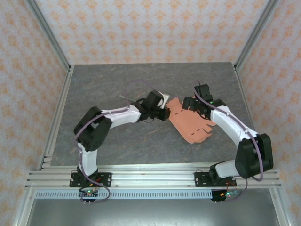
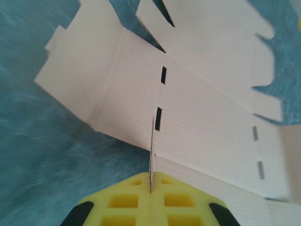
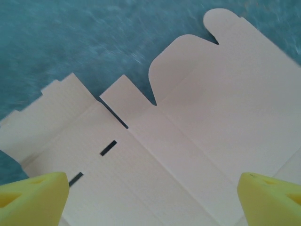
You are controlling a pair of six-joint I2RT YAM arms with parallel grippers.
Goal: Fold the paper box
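Note:
The paper box (image 1: 193,123) is a flat salmon-orange die-cut sheet lying right of the table's centre. In the wrist views it looks pale, with tabs and dashed slots. My left gripper (image 1: 163,111) is at the sheet's left edge. In the left wrist view its yellow fingers (image 2: 136,197) are shut on a thin flap of the paper box (image 2: 207,103) that stands on edge between them. My right gripper (image 1: 190,104) hovers over the sheet's far right part. In the right wrist view it (image 3: 150,202) is open, with the paper box (image 3: 188,141) spread flat below and between its fingertips (image 3: 35,195).
A thin grey stick (image 1: 128,98) lies on the grey table (image 1: 108,84) just left of the left gripper. Aluminium frame posts and patterned walls close in the table's sides and back. A rail runs along the near edge by the arm bases.

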